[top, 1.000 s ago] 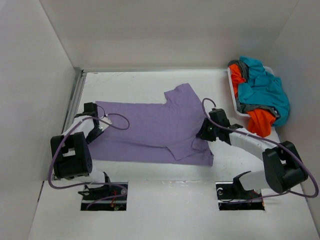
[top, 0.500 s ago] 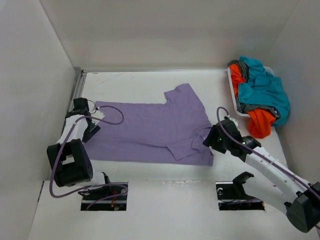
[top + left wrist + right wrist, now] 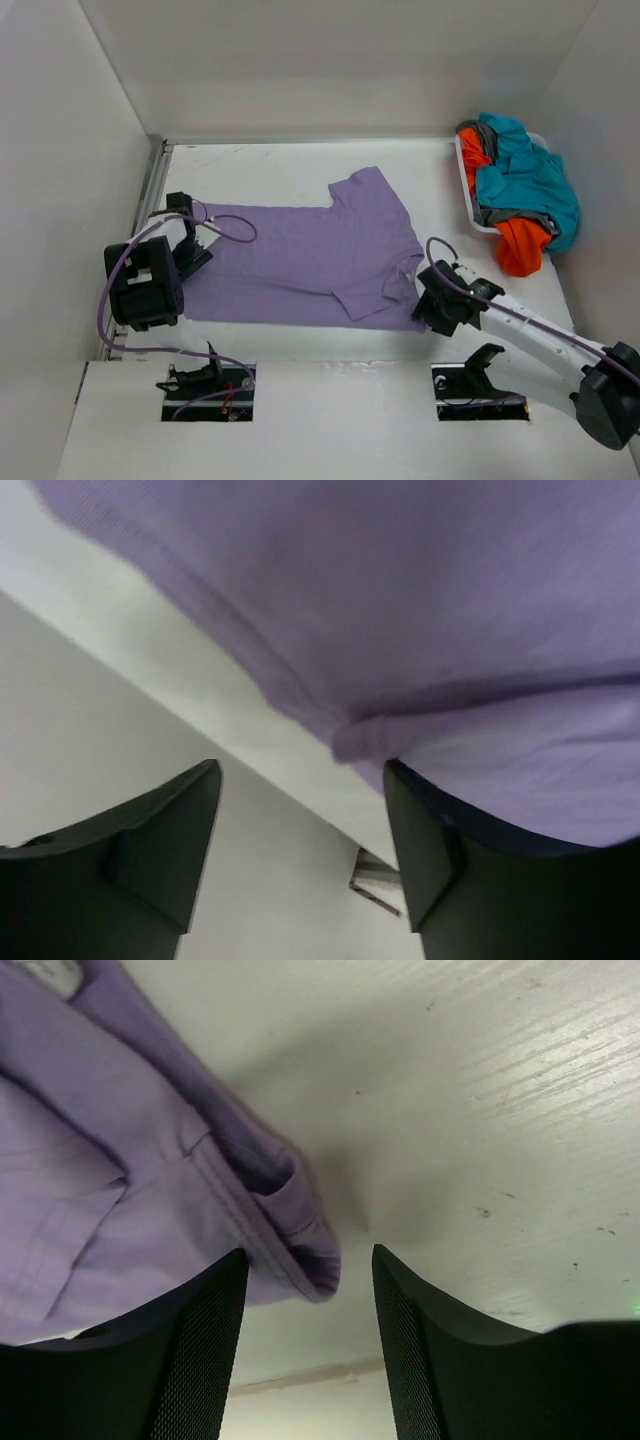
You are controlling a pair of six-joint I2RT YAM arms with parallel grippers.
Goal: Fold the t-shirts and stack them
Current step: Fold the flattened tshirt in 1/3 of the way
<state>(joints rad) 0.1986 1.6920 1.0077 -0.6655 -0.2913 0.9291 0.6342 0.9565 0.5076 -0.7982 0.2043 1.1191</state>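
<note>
The lavender t-shirt (image 3: 300, 265) lies spread flat across the middle of the table, one sleeve folded in near its right edge. My left gripper (image 3: 192, 252) is open at the shirt's left edge; in the left wrist view (image 3: 300, 825) a fold of the hem (image 3: 365, 735) hangs just above its right finger (image 3: 430, 850). My right gripper (image 3: 428, 305) is open at the shirt's near right corner; the right wrist view (image 3: 305, 1310) shows that corner (image 3: 310, 1260) between the fingers. The teal (image 3: 525, 175), orange (image 3: 520, 240) and dark grey (image 3: 490, 215) shirts lie heaped in the basket.
The white mesh basket (image 3: 468, 185) stands at the back right, shirts spilling over its rim. White walls enclose the table on three sides. A metal rail (image 3: 150, 195) runs along the left edge. Two cut-outs with cables lie at the near edge.
My right gripper has come nearer, from the folded sleeve down to the shirt's near right corner. My left gripper has shifted a little along the left edge. The shirt lies as before.
</note>
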